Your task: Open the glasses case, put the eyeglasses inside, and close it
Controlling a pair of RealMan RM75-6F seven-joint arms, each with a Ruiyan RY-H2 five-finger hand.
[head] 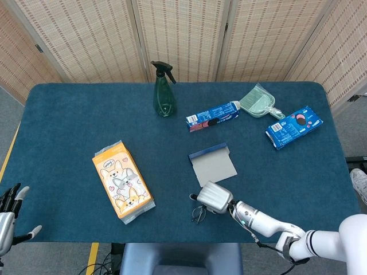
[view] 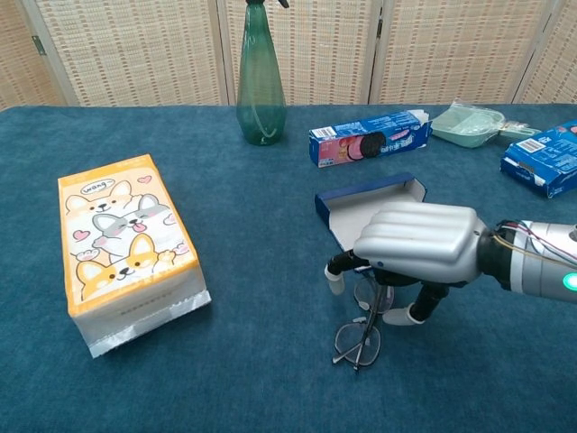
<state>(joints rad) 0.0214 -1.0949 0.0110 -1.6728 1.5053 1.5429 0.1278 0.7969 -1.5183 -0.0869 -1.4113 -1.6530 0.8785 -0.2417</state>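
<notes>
1. Right hand (view: pixel 416 245) hangs palm-down over the far end of the eyeglasses (view: pixel 359 332), fingers curled downward around them. Can't tell from either view whether the fingertips touch the frame; nothing looks lifted yet, so I can't call it holding.
2. Eyeglasses lie folded on the blue cloth near the front edge, just nearside of the open glasses case (view: pixel 371 204). Case lid is up, grey interior exposed.
3. Risk: thin wire frame flat on soft cloth. Fingers closing may push it into the pile or skate it sideways instead of getting under it.
4. Risk: a pinch on one lens or one temple would let the frame swing or unfold in the lift, then it won't drop cleanly into the shallow case.
5. Risk: the palm hides the contact area in the head view, so the operator is closing half-blind.
6. Risk: the case is light and unanchored; a knuckle brushing it could shove it farther away or flip the lid shut.
7. Left hand (head: pixel 7 212) sits off the near-left table corner, fingers spread, empty, so it offers no bracing.
</notes>
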